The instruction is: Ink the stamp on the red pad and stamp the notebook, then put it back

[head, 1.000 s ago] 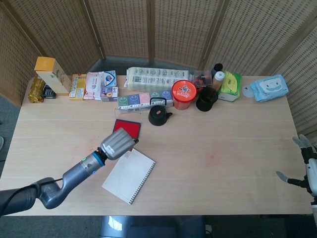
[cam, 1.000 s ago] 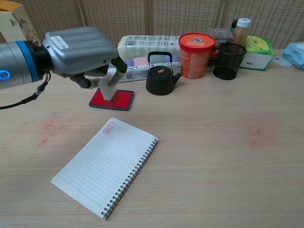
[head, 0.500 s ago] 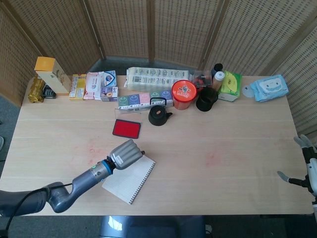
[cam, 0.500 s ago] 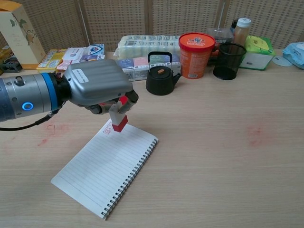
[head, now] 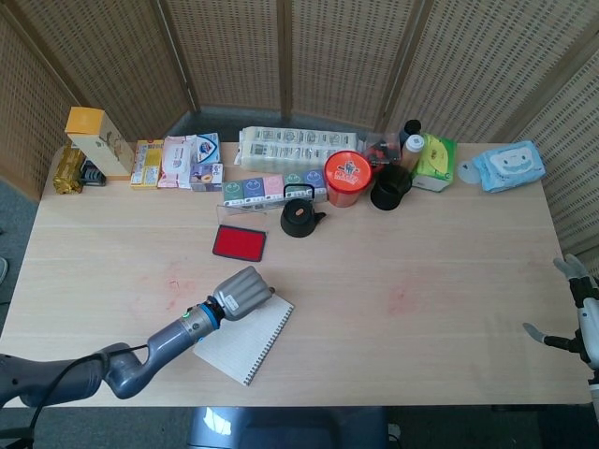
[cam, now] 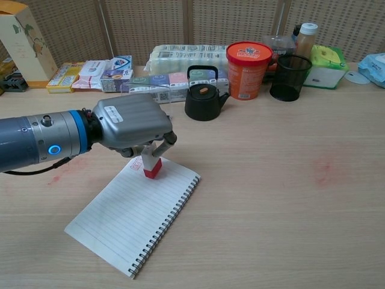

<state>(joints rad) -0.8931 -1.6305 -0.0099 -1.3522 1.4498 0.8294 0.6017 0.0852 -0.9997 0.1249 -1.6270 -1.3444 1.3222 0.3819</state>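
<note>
A: Where is the small red-based block stamp?

B: Pinched in the fingers of the grey metal left hand, at the far corner of the white lined spiral-bound notebook. Its red base is down on the page, or just above it; I cannot tell which from the chest view. In the head view the left hand covers it.

A: Is anything printed on the page?

B: A small red rectangular stamp mark sits just left of the stamp, near the far corner.

A: And the flat red ink pad in its black tray?

B: On the pale wooden table, farther back than the notebook and apart from it. In the chest view the hand hides it.

A: The other hand?

B: The right hand shows only at the right edge of the head view, beyond the table's near right corner, fingers apart and holding nothing.

A: What stands at the back?

B: A black kettle, an orange-red lidded tub and a black mesh cup in a row, with boxes and packets along the far edge.
</note>
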